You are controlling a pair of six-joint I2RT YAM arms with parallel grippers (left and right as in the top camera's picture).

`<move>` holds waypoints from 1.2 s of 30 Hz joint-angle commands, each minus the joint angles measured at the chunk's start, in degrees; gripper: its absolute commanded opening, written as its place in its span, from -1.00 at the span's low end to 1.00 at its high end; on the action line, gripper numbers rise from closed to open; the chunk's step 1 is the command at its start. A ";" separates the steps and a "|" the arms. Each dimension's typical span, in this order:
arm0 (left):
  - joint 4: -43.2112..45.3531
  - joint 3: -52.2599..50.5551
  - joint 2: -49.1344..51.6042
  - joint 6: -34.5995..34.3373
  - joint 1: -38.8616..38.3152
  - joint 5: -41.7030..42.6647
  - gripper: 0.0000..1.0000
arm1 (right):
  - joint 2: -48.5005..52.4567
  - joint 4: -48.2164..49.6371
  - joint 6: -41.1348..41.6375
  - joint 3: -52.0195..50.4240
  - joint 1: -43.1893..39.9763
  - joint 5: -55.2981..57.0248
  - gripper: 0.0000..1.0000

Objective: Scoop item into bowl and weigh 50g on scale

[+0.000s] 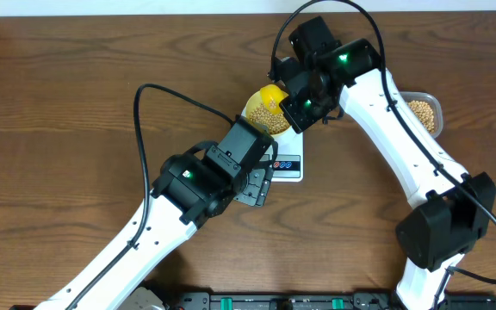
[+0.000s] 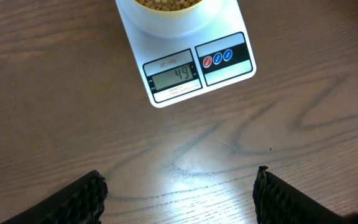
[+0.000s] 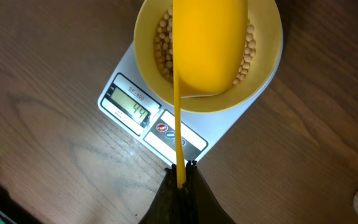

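Right gripper (image 3: 180, 179) clamps yellow scoop (image 3: 210, 43) over bowl (image 3: 216, 106), top centre | scale (image 2: 132, 43) display (image 2: 174, 76) just under target | risk: extra beans (image 3: 162, 46) overshoot | left gripper (image 2: 179, 193) open, empty

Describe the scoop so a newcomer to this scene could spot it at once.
On the wooden table, a white scale carries a pale yellow bowl of beans. Over that bowl hangs the scoop, its thin handle pinched in the right tool. Only it is deep yellow and long-handled.
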 commanded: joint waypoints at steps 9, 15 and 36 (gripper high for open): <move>-0.11 1.11 0.22 0.46 0.13 0.07 0.57 | -1.92 -0.07 -0.35 1.36 0.15 0.15 -0.97; -0.11 1.11 0.22 0.46 0.13 0.07 0.57 | -1.92 -0.09 -0.37 1.36 0.15 0.20 -0.97; -0.11 1.11 0.22 0.46 0.13 0.07 0.57 | -1.92 -1.33 -0.83 1.36 1.53 4.92 -0.97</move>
